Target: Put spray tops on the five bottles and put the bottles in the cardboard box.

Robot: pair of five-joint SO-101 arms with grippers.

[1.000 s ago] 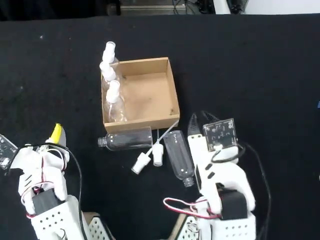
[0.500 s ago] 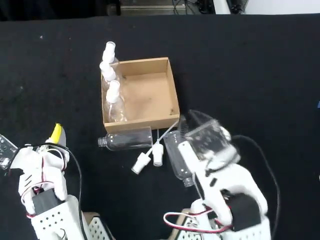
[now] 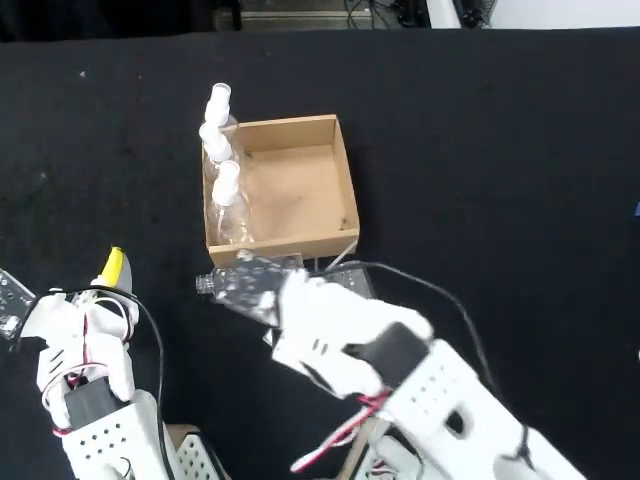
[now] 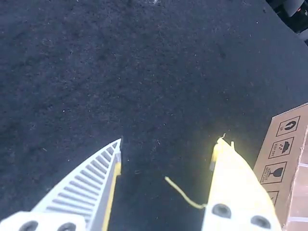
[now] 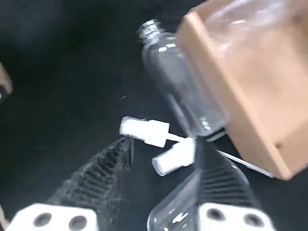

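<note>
Swung left since a second ago: the right gripper has its fingers partly open and empty, with two spray tops between the tips. An uncapped bottle lies against the cardboard box. The left gripper gapes empty over the table.

Type of place: robotics lab or test bench.
Surface: worktop draped in plain black cloth up to its far edge.
Equipment: left arm and right arm, white plastic shells with visible screw holes, side by side at the near edge.
Wiring: red leads and a black cable run exposed over the right arm.
Background: loose cables and dark gear behind the far edge.
Test pieces: small cardboard box set out mid-worktop.
</note>
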